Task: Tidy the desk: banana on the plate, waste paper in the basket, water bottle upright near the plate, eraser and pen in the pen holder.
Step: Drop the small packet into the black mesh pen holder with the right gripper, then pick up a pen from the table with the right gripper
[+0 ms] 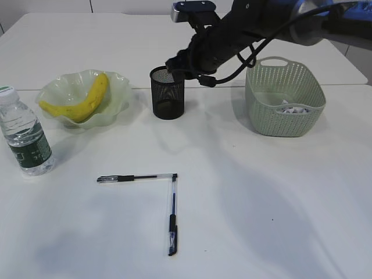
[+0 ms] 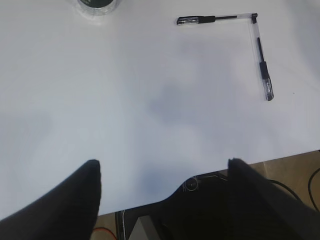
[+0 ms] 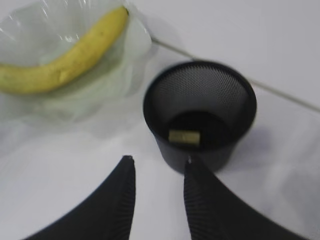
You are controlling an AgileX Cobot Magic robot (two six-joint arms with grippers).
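Right gripper (image 3: pixel 159 161) hangs just above the near rim of the black mesh pen holder (image 3: pixel 200 112), its two dark fingers (image 3: pixel 117 200) parted with a narrow gap and nothing between them. In the exterior view this gripper (image 1: pixel 172 65) sits at the holder's (image 1: pixel 167 93) top edge, reached in by the right arm (image 1: pixel 256 26) from the upper right. At the bottom of the holder lies the eraser (image 3: pixel 184 136), a small pale yellowish block flat on the floor of the cup.

Left gripper (image 2: pixel 162 172) is wide open over bare desk (image 2: pixel 125 100) near its front edge, both fingertips (image 2: pixel 87 175) well apart and empty.

Two pens remain on the desk in front of the holder, well apart from it. One pen (image 1: pixel 136 178) lies left to right; the second pen (image 1: pixel 172 215) runs toward the front edge. Their ends meet at a corner, forming an L shape; whether they actually touch I cannot tell.

To the left of the holder stands the pale green wavy plate (image 1: pixel 119 87), with the banana (image 1: pixel 81 102) curved inside it. Further left, near the plate, the water bottle (image 1: pixel 24 135) stands upright with its cap on.

Right of the holder is the green perforated basket (image 1: pixel 285 102), and crumpled white waste paper (image 1: pixel 292 108) shows inside it.
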